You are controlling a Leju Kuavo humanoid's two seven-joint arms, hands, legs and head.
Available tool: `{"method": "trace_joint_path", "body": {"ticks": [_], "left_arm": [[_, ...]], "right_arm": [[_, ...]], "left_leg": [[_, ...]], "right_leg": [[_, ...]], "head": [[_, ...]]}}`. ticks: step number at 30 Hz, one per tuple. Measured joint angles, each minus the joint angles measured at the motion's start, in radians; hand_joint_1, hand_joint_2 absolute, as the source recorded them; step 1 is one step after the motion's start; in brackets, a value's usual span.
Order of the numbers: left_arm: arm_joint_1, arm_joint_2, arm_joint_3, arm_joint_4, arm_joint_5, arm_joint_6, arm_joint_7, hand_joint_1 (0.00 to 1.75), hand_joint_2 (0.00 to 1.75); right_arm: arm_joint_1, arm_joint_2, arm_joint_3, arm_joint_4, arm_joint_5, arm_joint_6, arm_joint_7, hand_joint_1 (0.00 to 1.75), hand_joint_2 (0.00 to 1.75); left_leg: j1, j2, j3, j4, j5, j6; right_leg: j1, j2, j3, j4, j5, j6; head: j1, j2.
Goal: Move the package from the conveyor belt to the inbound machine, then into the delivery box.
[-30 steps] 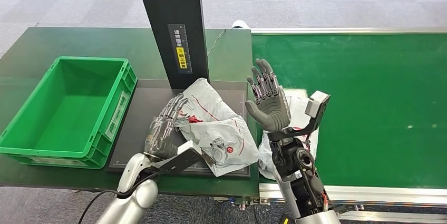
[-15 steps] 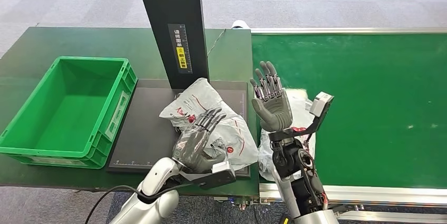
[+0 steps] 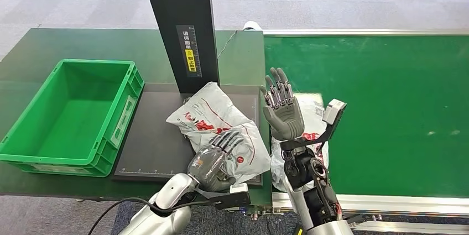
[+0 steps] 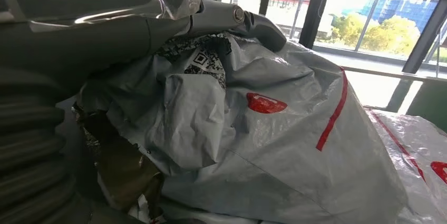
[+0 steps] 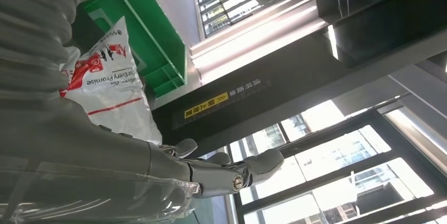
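A crumpled grey package (image 3: 213, 114) with red markings lies on the black plate (image 3: 155, 141) of the inbound machine, at the foot of its dark column (image 3: 182, 19). My left hand (image 3: 214, 160) rests on the package's near end, its fingers (image 4: 158, 21) stretched over the top of the package (image 4: 274, 145). My right hand (image 3: 283, 112) is raised above the belt's left edge, palm up, fingers apart, holding nothing. A second grey package (image 3: 314, 135) lies on the green conveyor belt (image 3: 387, 108) behind my right forearm.
A green delivery box (image 3: 22, 141) stands open on the dark table to the left of the plate. The right wrist view shows the box (image 5: 153, 39) and the package (image 5: 105, 87) beyond my right hand (image 5: 158, 166). The belt stretches away to the right.
My left hand has swung from the package's left side round to its near end and now lies on it. The package has shifted a little. My right hand barely moved.
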Motion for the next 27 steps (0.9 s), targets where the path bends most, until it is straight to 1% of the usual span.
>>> {"method": "trace_joint_path", "body": {"ticks": [1,2,3,5,6,7,8,10,15,21,24,27], "left_arm": [[-0.014,-0.001,-0.002,0.029,0.0,0.005,-0.008,0.0,1.75],[-0.029,-0.002,-0.003,0.054,0.0,0.007,-0.013,0.08,1.75],[-0.043,-0.003,-0.004,0.077,0.001,0.008,-0.014,0.43,1.75],[-0.067,-0.004,-0.005,0.115,0.002,0.009,-0.013,1.23,1.75],[-0.075,-0.003,-0.006,0.13,0.002,0.011,-0.01,1.58,1.75],[-0.08,-0.002,-0.006,0.141,0.002,0.013,-0.008,1.67,1.75],[-0.083,0.0,-0.005,0.15,0.002,0.016,-0.006,1.72,1.75],[-0.084,0.008,-0.003,0.161,0.0,0.027,-0.003,1.75,1.75],[-0.081,0.024,0.011,0.167,-0.001,0.068,-0.002,1.75,1.75],[-0.081,0.031,0.025,0.164,0.0,0.098,-0.005,1.75,1.75],[-0.076,0.037,0.047,0.149,0.027,0.141,-0.029,1.75,1.75],[-0.071,0.045,0.083,0.121,0.087,0.182,-0.068,1.75,1.75]], "right_arm": [[0.003,0.0,0.001,-0.007,-0.001,0.001,0.002,0.0,1.75],[0.006,0.001,0.003,-0.016,-0.003,0.003,0.005,0.0,1.75],[0.008,0.001,0.006,-0.024,-0.004,0.005,0.008,0.0,1.75],[0.011,0.002,0.015,-0.04,-0.005,0.009,0.014,0.0,1.75],[0.013,0.002,0.02,-0.046,-0.005,0.011,0.016,0.0,1.75],[0.014,0.003,0.024,-0.052,-0.005,0.012,0.017,0.0,1.75],[0.015,0.003,0.029,-0.057,-0.005,0.012,0.018,0.0,1.75],[0.016,0.004,0.038,-0.064,-0.005,0.012,0.018,0.0,1.75],[0.023,0.003,0.046,-0.073,-0.007,0.012,0.018,0.0,1.75],[0.029,0.003,0.048,-0.079,-0.008,0.006,0.017,0.0,1.75],[0.045,0.001,0.047,-0.094,-0.009,-0.01,0.015,0.0,1.75],[0.075,-0.002,0.042,-0.122,-0.009,-0.026,0.013,0.0,1.75]], "left_leg": [[0.0,-0.001,0.001,0.0,0.0,0.0],[0.0,-0.002,0.001,0.0,0.0,0.0],[0.0,-0.003,0.002,-0.001,0.0,0.0],[0.0,-0.003,0.005,-0.001,0.0,0.0],[0.0,-0.003,0.006,-0.001,0.0,0.0],[0.0,-0.003,0.007,-0.001,0.0,0.0],[0.0,-0.003,0.007,-0.001,0.0,0.0],[0.0,-0.003,0.008,-0.001,0.0,0.0],[0.0,-0.003,0.009,-0.001,0.002,-0.001],[0.0,-0.003,0.009,-0.001,0.003,-0.001],[0.0,-0.003,0.009,-0.001,0.002,-0.001],[0.0,-0.002,0.007,-0.001,0.003,-0.001]], "right_leg": [[0.0,-0.001,0.001,0.0,0.0,0.0],[0.0,-0.002,0.003,0.0,0.0,0.0],[0.0,-0.002,0.004,0.0,-0.001,0.0],[0.0,-0.002,0.008,0.0,-0.001,0.0],[0.0,-0.002,0.009,0.0,-0.001,0.0],[0.0,-0.002,0.01,0.0,-0.001,0.0],[0.0,-0.002,0.01,0.0,-0.001,0.0],[0.0,-0.002,0.011,0.0,0.0,0.0],[0.0,-0.002,0.011,0.0,0.001,-0.001],[0.0,-0.002,0.011,0.0,0.001,-0.001],[0.0,-0.002,0.009,0.0,0.001,-0.001],[0.0,-0.002,0.007,0.0,0.001,-0.001]], "head": [[0.0,0.0],[0.0,0.0],[0.0,0.0],[0.0,0.0],[0.001,0.0],[0.0,0.0],[0.0,0.0],[0.0,0.0],[0.0,0.0],[0.0,0.0],[0.0,0.0],[0.0,0.0]]}}
